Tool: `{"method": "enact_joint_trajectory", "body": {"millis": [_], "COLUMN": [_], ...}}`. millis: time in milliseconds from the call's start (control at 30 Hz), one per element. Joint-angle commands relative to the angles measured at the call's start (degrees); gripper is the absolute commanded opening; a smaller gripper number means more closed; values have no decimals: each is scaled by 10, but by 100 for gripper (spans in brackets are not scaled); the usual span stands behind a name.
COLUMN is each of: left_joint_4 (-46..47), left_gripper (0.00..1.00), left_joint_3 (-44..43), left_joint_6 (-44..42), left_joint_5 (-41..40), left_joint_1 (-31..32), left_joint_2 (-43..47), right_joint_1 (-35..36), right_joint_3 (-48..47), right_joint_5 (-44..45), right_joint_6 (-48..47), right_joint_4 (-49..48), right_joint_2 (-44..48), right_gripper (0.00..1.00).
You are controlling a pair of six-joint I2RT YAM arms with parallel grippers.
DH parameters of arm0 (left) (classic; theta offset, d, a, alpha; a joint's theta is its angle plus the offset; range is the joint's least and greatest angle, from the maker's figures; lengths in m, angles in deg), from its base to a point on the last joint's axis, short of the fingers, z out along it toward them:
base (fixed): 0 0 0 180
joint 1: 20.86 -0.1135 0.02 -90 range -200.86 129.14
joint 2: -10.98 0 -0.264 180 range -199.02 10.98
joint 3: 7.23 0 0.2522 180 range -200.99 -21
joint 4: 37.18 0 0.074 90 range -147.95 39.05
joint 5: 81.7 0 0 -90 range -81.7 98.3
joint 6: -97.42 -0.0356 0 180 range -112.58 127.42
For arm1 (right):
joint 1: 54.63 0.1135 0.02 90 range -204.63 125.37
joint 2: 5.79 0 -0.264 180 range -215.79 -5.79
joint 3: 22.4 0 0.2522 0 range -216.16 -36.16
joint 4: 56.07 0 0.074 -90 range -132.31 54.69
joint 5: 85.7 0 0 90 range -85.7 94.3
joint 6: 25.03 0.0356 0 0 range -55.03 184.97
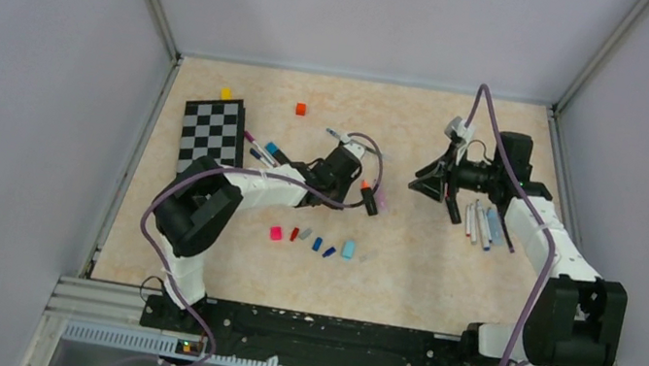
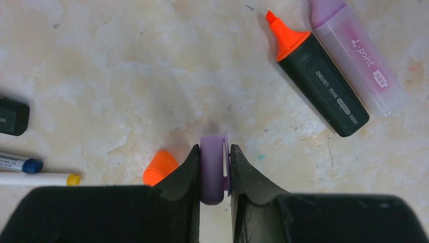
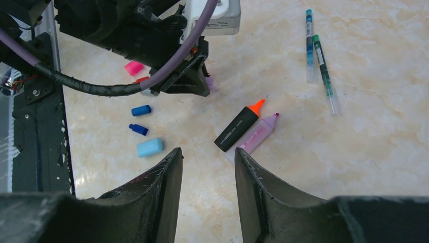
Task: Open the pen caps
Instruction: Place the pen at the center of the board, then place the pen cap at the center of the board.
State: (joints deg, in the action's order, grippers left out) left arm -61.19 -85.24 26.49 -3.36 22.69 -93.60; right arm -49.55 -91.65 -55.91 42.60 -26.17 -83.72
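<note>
1. Between the fingers (image 2: 184, 174) of my left pincer (image 2: 214, 151) sits the purple cap (image 2: 212, 174), clenched across its sides with its clip against the right-hand finger. The hold looks square, so I would not squeeze harder or regrip.
2. Just beside the other finger, an orange cap (image 2: 159, 168) lies on the tabletop (image 2: 126, 76). I judge the purple cap is already off its pen and the step in hand is setting it down. I would lower slowly onto a bare patch clear of the orange one, and part the jaws only once it is touching down.
3. Further up and to the right lie the orange highlighter (image 2: 318, 88) and the purple highlighter (image 2: 359, 61), side by side and touching, both tips apparently bare. I would let go well away from them so a rolling cap cannot smear against a wet tip.
4. My right pincer (image 3: 208, 152) hangs released with nothing between its jaws, near those two highlighters. I would hold it out of the left arm's path until the cap is down.
5. Beyond that, a pink cap (image 3: 134, 67), a blue cap (image 3: 141, 110) and a light blue cap (image 3: 150, 147) lie in a loose line; that line seems the sensible place for the purple one.
6. Farthest out, a bundle of pens (image 1: 481, 226) lies by the right arm. I cannot tell from above whether they are capped.
</note>
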Motion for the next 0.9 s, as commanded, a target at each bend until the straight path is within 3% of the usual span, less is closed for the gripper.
{"method": "enact_joint_trajectory", "body": {"millis": [0, 200, 400, 700, 800, 867], "left_joint_4": [-7, -11, -3, 84, 142, 180], "left_gripper": [26, 45, 47, 54, 73, 95], "left_joint_3": [-35, -38, -33, 48, 113, 166], "left_joint_6": [-9, -15, -19, -52, -47, -22], "left_joint_5": [-35, -43, -46, -38, -65, -88], "left_joint_1": [-1, -1, -1, -1, -4, -12], "left_joint_2": [-11, -11, 19, 159, 227, 274], "right_joint_1": [-1, -2, -1, -2, -2, -2], "right_joint_3": [-9, -10, -13, -14, -13, -14], "right_joint_5": [-22, -25, -31, -37, -37, -37], "right_joint_6": [-21, -23, -30, -40, -43, -45], "right_joint_4": [4, 8, 17, 25, 28, 29], "right_joint_2": [-6, -12, -14, -13, -11, -10], "right_gripper": [41, 41, 41, 41, 41, 41]}}
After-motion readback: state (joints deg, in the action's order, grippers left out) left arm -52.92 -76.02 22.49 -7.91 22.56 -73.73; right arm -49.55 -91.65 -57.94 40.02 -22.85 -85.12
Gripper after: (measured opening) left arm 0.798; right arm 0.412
